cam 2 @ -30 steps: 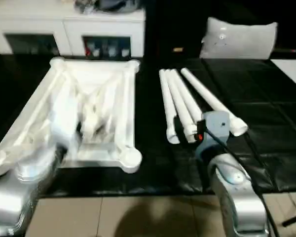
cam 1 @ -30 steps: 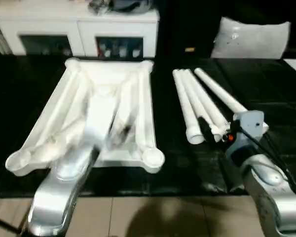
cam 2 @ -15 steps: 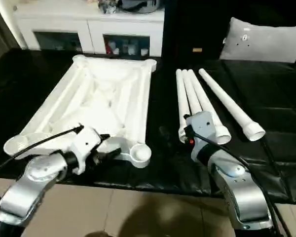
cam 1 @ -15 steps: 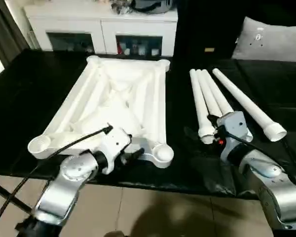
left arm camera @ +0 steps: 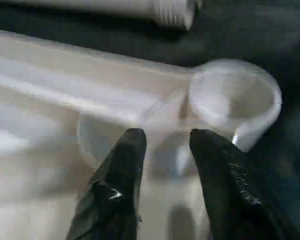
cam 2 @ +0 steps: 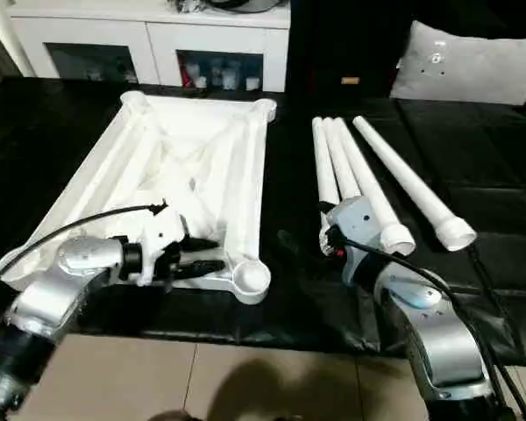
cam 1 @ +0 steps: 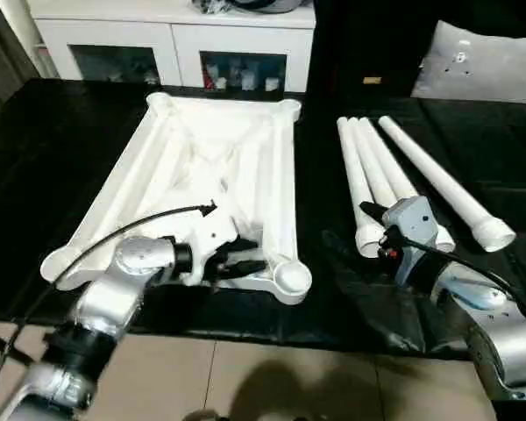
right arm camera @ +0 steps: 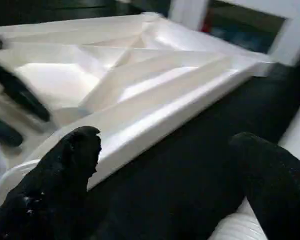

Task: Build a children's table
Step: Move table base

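Observation:
The children's table top (cam 1: pixel 245 149) lies upside down on the black surface, ribs up, with round sockets at its corners. My left gripper (left arm camera: pixel 165 142) hovers at its near edge, just beside the near right socket (cam 1: pixel 291 279). Its black fingers (left arm camera: pixel 127 155) stand a little apart with a white rib between them, and I see no grip. Several white legs (cam 1: pixel 374 171) lie side by side to the right of the top. My right gripper (right arm camera: pixel 165 165) is open wide at the legs' near ends, holding nothing.
A white cabinet (cam 1: pixel 171 44) stands behind the black surface, and a grey cushion (cam 1: pixel 486 66) lies at the back right. Tiled floor (cam 1: pixel 245 377) runs along the near edge. A black cable (cam 1: pixel 114 237) loops over my left forearm.
My left gripper has come down from over the top's middle to its near right corner, and its fingers have narrowed. The right arm stays by the legs. The camera has shifted.

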